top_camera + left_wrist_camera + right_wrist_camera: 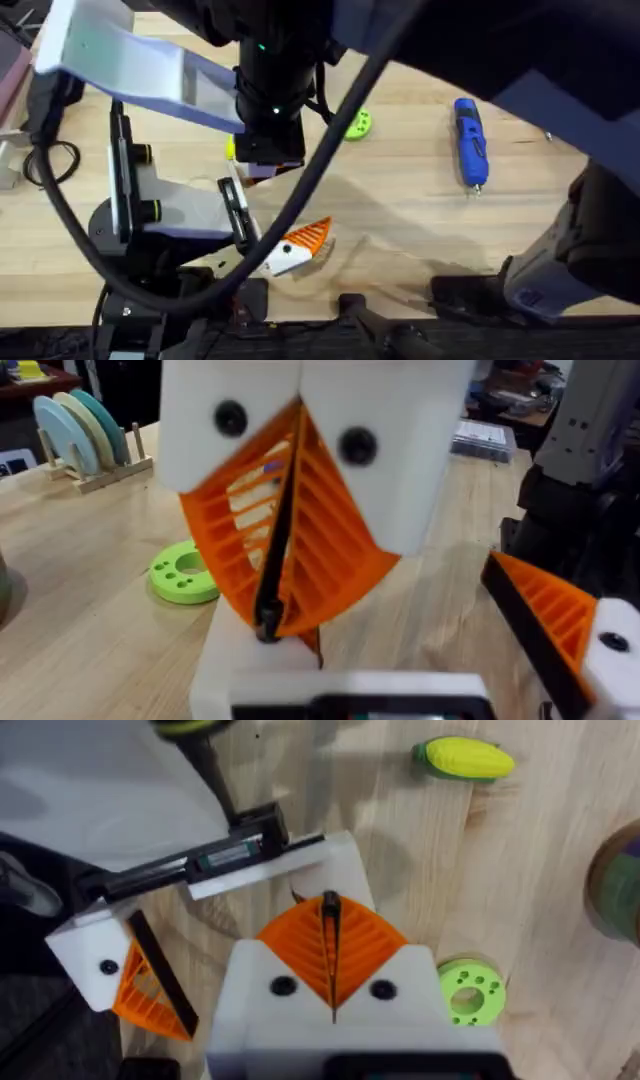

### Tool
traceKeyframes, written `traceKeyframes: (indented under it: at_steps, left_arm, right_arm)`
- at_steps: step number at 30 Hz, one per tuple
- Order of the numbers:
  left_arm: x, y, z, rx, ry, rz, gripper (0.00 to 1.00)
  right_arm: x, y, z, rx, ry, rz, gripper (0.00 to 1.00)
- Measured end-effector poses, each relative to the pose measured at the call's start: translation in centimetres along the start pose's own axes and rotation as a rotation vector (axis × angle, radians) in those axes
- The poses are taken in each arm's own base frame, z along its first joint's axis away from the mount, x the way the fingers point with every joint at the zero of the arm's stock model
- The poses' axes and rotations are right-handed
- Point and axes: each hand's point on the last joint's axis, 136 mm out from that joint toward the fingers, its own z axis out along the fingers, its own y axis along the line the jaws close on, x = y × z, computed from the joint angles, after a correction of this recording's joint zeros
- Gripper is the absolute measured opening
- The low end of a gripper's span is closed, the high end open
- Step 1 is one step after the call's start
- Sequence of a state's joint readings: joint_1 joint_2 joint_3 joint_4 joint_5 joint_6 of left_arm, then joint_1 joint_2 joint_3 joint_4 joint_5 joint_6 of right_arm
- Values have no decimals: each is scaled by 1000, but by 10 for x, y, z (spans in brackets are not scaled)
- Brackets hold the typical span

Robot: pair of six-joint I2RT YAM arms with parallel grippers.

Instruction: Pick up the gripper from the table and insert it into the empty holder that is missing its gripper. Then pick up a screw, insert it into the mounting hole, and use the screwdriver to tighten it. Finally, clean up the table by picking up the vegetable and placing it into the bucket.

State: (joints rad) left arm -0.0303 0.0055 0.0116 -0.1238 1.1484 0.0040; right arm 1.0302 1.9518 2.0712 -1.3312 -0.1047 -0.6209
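Right gripper [330,905] stood at the holder [338,865], fingertips closed on a small black screw.

The orange ribbed pads [365,945] met with no gap apart from the narrow black strip of their own lining, with a small black screw held at the tips. The strip was judged to be the black side of the gripper [331,960], with its orange body plain to see around it. The strip's long axis ran in line with the fingers, pointing straight at the white holder, which lay just beyond the fingertips, beside the black rail [230,850]. Whether tip and holder touched could not be told. The twin base with its ribbed tip [150,985] lay to one side, apart (not the target). The right arm was the one at the holder, so the insertion would fall to it. The vegetable [465,758] lay well apart on the table [520,840], not yet in the bucket [620,885].
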Motion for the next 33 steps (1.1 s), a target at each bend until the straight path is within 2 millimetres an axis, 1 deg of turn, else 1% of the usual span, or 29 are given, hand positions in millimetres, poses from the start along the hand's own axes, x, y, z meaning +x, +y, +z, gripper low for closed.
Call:
traceKeyframes:
  at_steps: [7,8,9,10,11,13,15,16,22,26,33]
  left_arm:
    - [0,0,0,0,0,0,985]
    - [0,0,0,0,0,0,985]
    - [0,0,0,0,0,0,985]
    - [0,0,0,0,0,0,985]
    - [0,0,0,0,0,0,985]
    - [0,0,0,0,0,0,985]
    - [0,0,0,0,0,0,985]
    - [0,0,0,0,0,0,985]
    - [0,0,0,0,0,0,985]
    - [0,0,0,0,0,0,985]
    - [0,0,0,0,0,0,985]
  right_arm:
    - [0,0,0,0,0,0,6]
    - [0,0,0,0,0,2,17]
    - [0,0,0,0,0,6,100]
    - [0,0,0,0,0,8,247]
    - [0,0,0,0,1,8,372]
    - [0,0,0,0,1,8,675]
    - [0,0,0,0,1,6,939]
    - [0,0,0,0,1,7,975]
    - [0,0,0,0,1,22,991]
    - [3,-6,-1,6,-3,92,991]
    - [18,-43,-7,54,-34,324,991]
